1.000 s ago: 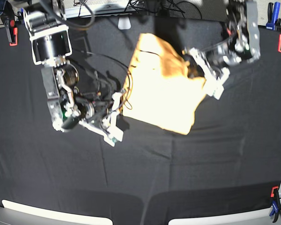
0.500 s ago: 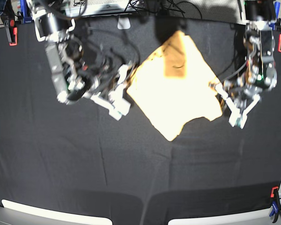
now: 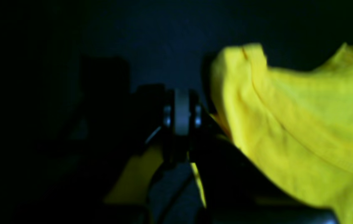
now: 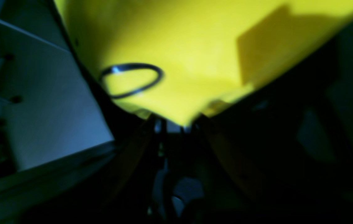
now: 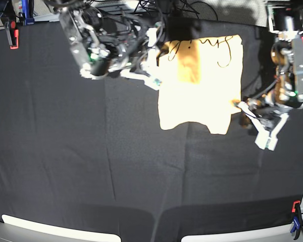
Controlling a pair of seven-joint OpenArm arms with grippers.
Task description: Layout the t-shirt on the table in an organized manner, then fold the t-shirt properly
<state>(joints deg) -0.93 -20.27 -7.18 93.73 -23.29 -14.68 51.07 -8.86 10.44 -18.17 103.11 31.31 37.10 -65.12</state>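
The pale yellow t-shirt (image 5: 199, 96) lies spread at the back centre of the black table (image 5: 91, 166), with dark scribble marks (image 5: 212, 48) along its far edge. My right gripper (image 5: 157, 55) is at the shirt's far left edge. In the right wrist view the yellow cloth (image 4: 188, 46) narrows into the shut jaws (image 4: 176, 124). My left gripper (image 5: 241, 105) is at the shirt's near right corner. In the left wrist view its jaws (image 3: 181, 115) are shut, with cloth (image 3: 288, 124) beside and under them.
A black scribbled loop (image 4: 132, 81) marks the cloth near my right gripper. A red clamp (image 5: 12, 38) is at the back left edge and a blue and red clamp (image 5: 296, 217) at the front right. Cables and equipment (image 5: 141, 7) line the far edge.
The shirt has turned and slid toward the back, now squarer to the table. The right-wrist arm moved up and right. The left-wrist arm moved slightly nearer with its corner.
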